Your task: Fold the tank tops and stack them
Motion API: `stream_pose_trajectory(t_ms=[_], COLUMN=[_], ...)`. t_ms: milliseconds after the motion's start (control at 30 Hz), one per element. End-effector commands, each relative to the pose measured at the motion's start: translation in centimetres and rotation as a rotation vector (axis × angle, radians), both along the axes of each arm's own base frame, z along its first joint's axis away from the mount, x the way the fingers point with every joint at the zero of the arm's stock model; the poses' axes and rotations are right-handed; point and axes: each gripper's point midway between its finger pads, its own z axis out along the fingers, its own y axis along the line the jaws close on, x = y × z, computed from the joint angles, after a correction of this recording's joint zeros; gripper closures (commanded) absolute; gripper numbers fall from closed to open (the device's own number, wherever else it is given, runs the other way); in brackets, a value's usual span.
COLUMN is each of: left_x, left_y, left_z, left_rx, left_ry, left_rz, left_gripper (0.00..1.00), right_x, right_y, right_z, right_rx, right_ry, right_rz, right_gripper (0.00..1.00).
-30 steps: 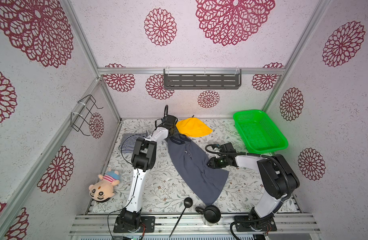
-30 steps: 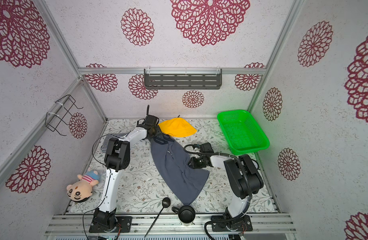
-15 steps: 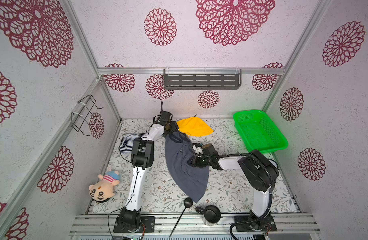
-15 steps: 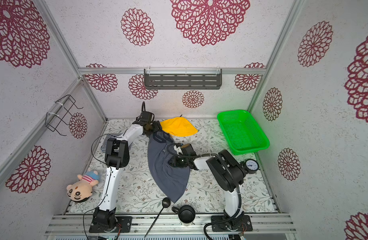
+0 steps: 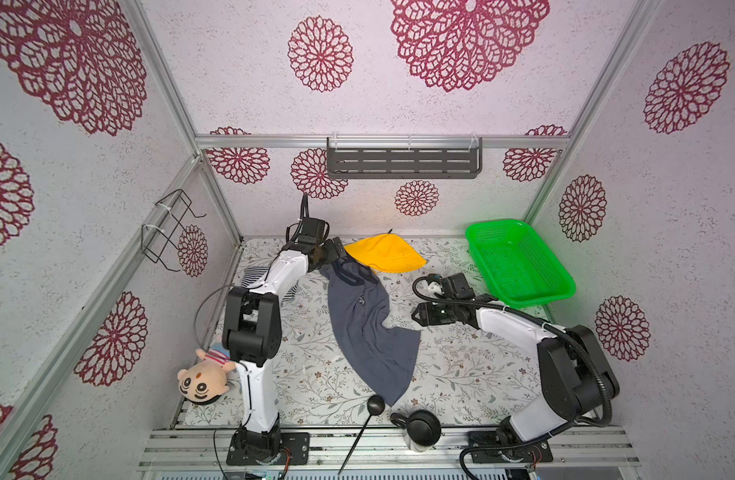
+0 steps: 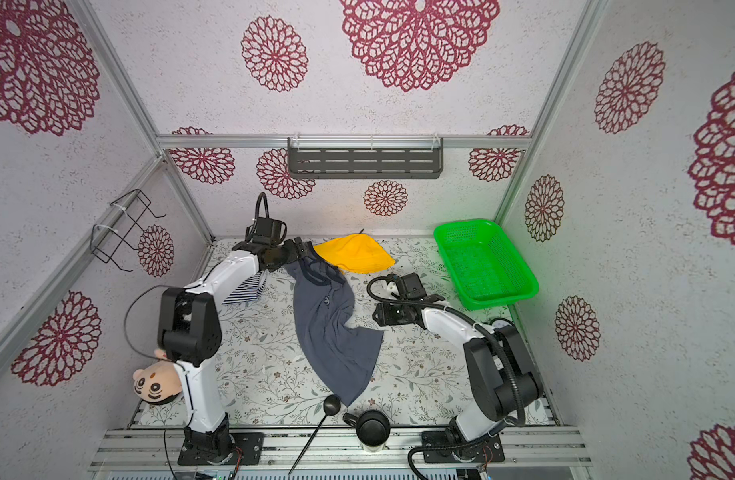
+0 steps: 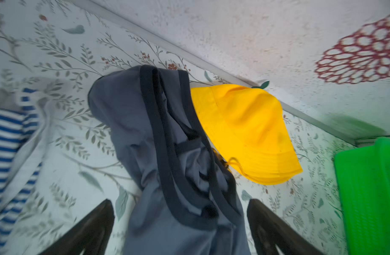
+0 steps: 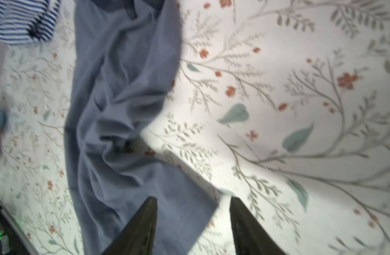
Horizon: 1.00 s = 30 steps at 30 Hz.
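Left end effector spread wide, nothing in it, poised over the strap end of the slate-grey tank top at the back of the worktop. Left wrist view shows the dark-bound straps bunched between the parted jaws, untouched by either. Right end effector also parted and empty, just beside the garment's side edge near mid-length; in the right wrist view a loose corner of cloth lies under one finger, not pinched. Garment runs as a long crumpled band from back toward the front edge, twisted at the middle, its strap end touching the yellow hat. Striped tank top sits rumpled by the left arm, partly hidden by it, apart from the grey one. Judgement: the grey top lies free and wants flattening before any fold. To do that well, grip two clean points, the shoulder straps or the hem corners, taking a single layer rather than the wad. Draw them apart to work the twist out. Keep the strap end off the hat so it isn't dragged along. Fold only once the cloth lies flat.
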Motion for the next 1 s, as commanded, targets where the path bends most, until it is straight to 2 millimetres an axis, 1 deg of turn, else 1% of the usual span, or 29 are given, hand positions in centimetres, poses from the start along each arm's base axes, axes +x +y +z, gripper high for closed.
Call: stream_pose_trajectory(t_ms=[0,133,200,233,267,333,433,500,567,667,767,833,867,967], left_x=[-7.4,-18.6,-23.2,-25.2,-26.9,-29.4,-31.2,-31.9,-32.3,-32.6,-32.7,-32.5,-32.3,-31.8], left_y=[-2.2,-6.5,-8.1,-8.6,-9.2,-10.7,-12.6,-13.5,-14.0,-14.2,-13.6,-13.3,-13.2,-12.7], left_z=[0.6,-1.4,-3.0,-3.8,-4.6,-6.2,-8.6,-9.9,-10.7,-11.7,-13.5,-14.4,-14.6,-15.7], left_rx=[0.075,0.06,0.035,0.024,0.012,-0.031,-0.067,-0.057,-0.036,-0.015,0.03,0.062,0.076,0.11], left_ry=[0.059,0.172,0.242,0.277,0.301,0.346,0.4,0.433,0.455,0.479,0.5,0.507,0.505,0.506], left_rz=[-0.013,-0.044,-0.055,-0.054,-0.058,-0.066,-0.093,-0.112,-0.125,-0.127,-0.11,-0.103,-0.099,-0.078], left_gripper=[0.02,0.16,0.25,0.3,0.35,0.39,0.41,0.41,0.41,0.4,0.38,0.39,0.43,0.64], right_x=[-3.0,-2.4,-2.1,-2.0,-1.8,-1.7,-1.9,-2.1,-2.3,-2.7,-3.1,-3.3,-3.3,-3.3], right_y=[-1.6,-1.3,-0.5,-0.1,0.2,0.3,0.4,0.2,0.1,-0.1,0.1,0.1,0.1,0.1], right_z=[-0.9,0.0,0.5,0.7,0.8,0.7,0.3,0.2,0.1,0.1,-0.2,-0.3,-0.2,-0.1], right_rx=[-0.084,-0.035,0.017,0.046,0.066,0.08,0.075,0.072,0.069,0.078,0.089,0.09,0.091,0.096], right_ry=[0.077,0.057,0.047,0.04,0.032,0.026,0.028,0.028,0.027,0.029,0.031,0.031,0.029,0.025], right_rz=[0.037,-0.013,-0.023,-0.025,-0.028,-0.034,-0.018,-0.017,-0.021,-0.03,-0.029,-0.031,-0.031,-0.031], right_gripper=[0.47,0.51,0.54,0.55,0.56,0.56,0.54,0.53,0.53,0.52,0.52,0.52,0.52,0.52])
